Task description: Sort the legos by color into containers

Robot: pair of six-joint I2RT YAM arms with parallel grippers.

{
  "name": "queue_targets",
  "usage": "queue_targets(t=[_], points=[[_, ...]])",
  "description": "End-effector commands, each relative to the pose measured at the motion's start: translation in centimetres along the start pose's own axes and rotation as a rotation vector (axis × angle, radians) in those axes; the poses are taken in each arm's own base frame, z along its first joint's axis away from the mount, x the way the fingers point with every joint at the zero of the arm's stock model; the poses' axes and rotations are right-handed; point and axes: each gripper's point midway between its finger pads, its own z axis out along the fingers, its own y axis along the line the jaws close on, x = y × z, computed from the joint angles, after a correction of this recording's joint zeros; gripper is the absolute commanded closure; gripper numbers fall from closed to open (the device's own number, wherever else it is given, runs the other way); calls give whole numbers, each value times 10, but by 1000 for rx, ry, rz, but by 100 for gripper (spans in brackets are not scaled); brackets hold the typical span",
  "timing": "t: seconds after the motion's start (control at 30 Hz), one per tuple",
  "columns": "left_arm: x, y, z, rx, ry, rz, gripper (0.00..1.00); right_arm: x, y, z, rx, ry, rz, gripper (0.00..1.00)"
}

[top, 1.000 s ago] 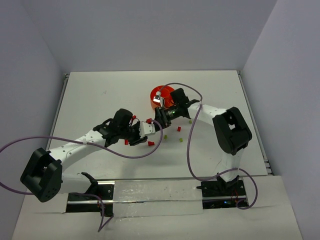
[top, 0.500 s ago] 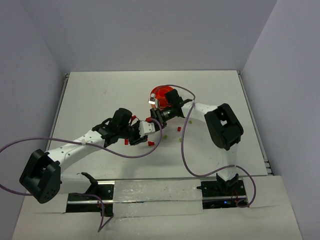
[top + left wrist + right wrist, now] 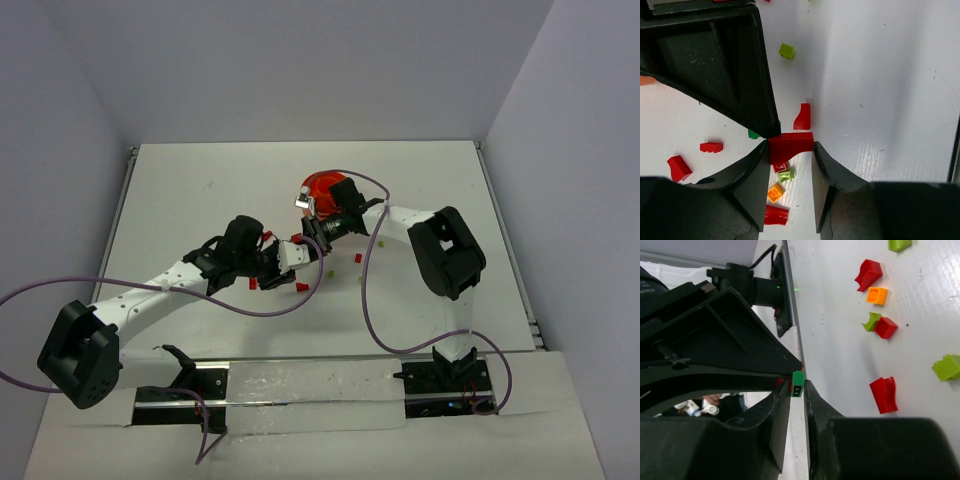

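In the left wrist view my left gripper [image 3: 790,146] is shut on a red arched lego [image 3: 791,142] well above the table. In the right wrist view my right gripper [image 3: 798,386] is shut on a small green lego [image 3: 798,382], tip to tip with the left gripper. From above, both grippers meet near the table's middle, left gripper [image 3: 290,258] and right gripper [image 3: 312,240]. The orange bowl [image 3: 322,186] stands just behind them, partly hidden by the right arm. Its compartments partly show.
Loose legos lie under the grippers: a lime one [image 3: 787,51], a red curved one [image 3: 802,117], red ones [image 3: 711,147] [image 3: 776,215], an orange one [image 3: 775,192]. More red legos [image 3: 357,258] and lime bits [image 3: 360,279] lie to the right. Walls enclose the table on three sides.
The right arm moved slightly left beside the left gripper, and its jaws have closed on the green lego. The left gripper has kept its hold on the red lego.
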Motion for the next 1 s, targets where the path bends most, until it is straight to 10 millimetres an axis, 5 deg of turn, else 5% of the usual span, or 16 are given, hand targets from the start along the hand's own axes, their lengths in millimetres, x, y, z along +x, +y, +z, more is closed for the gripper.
queue_targets(t=[0.0,0.17,0.33,0.67,0.83,0.97], points=[[-32,11,-4,-28,-91,35,100,-4,27,-1,-84,10,-76,83],[-16,10,1,-29,-58,48,100,-4,22,-7,-50,6,-84,100],[11,-2,6,6,-14,29,100,-16,8,-32,35,-70,-75,100],[21,-1,22,43,18,10,99,-65,3,-100,224,-251,-148,100],[30,9,35,41,77,-32,89,-96,1,-123,418,-334,-227,100],[35,13,38,32,104,-59,70,-117,-12,-144,582,-398,-240,100]])
